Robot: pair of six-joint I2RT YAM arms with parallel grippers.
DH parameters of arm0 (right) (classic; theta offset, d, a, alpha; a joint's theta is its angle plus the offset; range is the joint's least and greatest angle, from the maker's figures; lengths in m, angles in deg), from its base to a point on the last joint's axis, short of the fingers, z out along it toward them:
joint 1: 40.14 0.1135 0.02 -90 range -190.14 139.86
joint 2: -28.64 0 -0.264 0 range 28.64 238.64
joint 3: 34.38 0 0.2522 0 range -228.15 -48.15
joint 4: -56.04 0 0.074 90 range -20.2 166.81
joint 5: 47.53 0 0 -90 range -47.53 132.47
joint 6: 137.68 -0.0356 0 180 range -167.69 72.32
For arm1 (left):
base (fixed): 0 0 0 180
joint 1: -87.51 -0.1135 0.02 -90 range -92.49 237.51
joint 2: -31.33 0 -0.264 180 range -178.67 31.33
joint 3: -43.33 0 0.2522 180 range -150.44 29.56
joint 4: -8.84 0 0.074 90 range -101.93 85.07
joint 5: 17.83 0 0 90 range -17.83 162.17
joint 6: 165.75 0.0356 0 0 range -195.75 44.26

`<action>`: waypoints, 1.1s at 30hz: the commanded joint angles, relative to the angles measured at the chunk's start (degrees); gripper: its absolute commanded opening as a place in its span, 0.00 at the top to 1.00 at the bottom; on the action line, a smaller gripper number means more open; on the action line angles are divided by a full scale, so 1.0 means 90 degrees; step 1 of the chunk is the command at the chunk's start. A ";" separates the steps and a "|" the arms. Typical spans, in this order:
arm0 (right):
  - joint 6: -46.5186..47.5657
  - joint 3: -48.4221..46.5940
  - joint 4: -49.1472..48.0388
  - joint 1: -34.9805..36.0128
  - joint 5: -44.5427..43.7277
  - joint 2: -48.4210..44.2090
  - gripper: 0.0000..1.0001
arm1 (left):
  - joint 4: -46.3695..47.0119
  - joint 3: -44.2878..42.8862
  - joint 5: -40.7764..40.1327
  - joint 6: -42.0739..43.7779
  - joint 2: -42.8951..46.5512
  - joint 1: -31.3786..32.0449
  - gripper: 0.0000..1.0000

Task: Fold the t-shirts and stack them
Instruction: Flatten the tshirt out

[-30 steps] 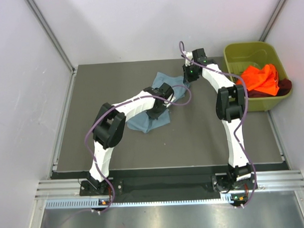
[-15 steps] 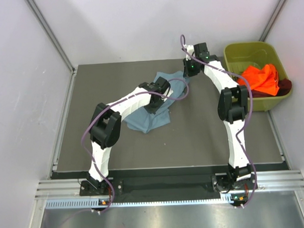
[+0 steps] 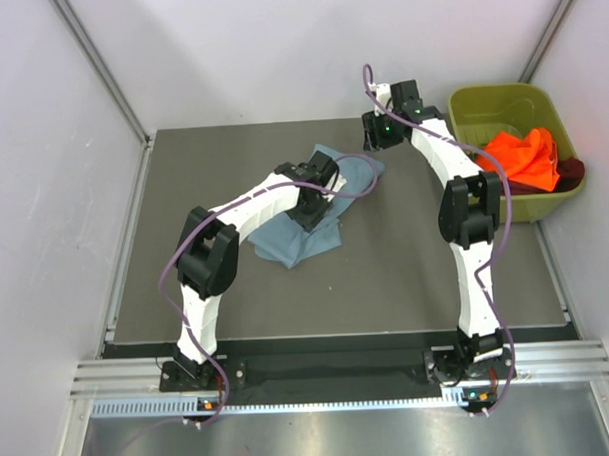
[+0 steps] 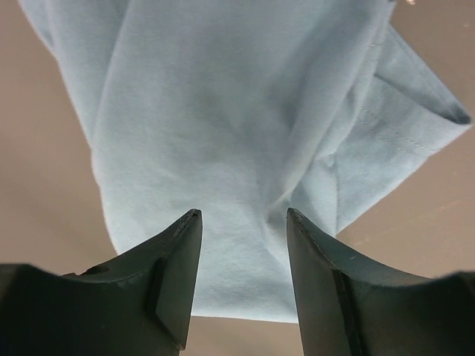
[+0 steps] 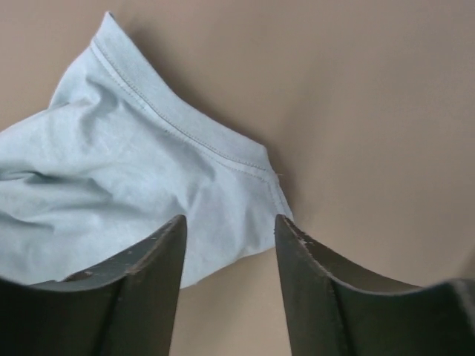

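Note:
A crumpled blue-grey t-shirt [image 3: 303, 238] lies on the dark mat, partly hidden under my left arm. My left gripper [image 3: 304, 210] hovers over its middle, jaws open, with the cloth [image 4: 237, 111] lying loose below and between the fingertips [image 4: 243, 219]. My right gripper [image 3: 370, 139] stands open just above the shirt's far right corner [image 5: 133, 178], nothing held between its jaws [image 5: 230, 222]. An orange t-shirt [image 3: 522, 152] and a dark maroon one [image 3: 570, 171] lie bunched in the bin at the right.
The olive-green plastic bin [image 3: 500, 101] stands at the far right edge of the mat [image 3: 406, 264]. White walls close in the table on the left, back and right. Purple cables loop along both arms.
Both grippers were shut on the blue-grey shirt and have opened, letting the cloth drop onto the mat. The right gripper has edged towards the back of the table.

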 commanded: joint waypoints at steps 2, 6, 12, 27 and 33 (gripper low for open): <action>0.0041 -0.0102 -0.0138 0.0133 -0.0182 0.0114 0.48 | -0.0118 -0.0027 0.0348 -0.0162 0.0235 0.0050 0.45; 0.0080 -0.0190 -0.0157 0.0201 -0.0192 0.0435 0.48 | -0.0148 -0.0046 0.0495 -0.0192 0.0137 0.0090 0.48; 0.0090 -0.0336 -0.0206 0.0289 -0.0144 0.0876 0.50 | -0.0148 -0.0017 0.0456 -0.0182 -0.0019 0.0080 0.69; 0.0197 -0.0385 -0.0138 0.0348 0.0013 0.0330 1.00 | -0.0118 -0.0085 0.0105 0.0003 0.0410 0.0070 1.00; 0.0139 -0.0590 -0.0177 0.0358 0.0198 -0.0567 1.00 | -0.0119 -0.0134 0.0046 0.0081 0.0761 0.0070 1.00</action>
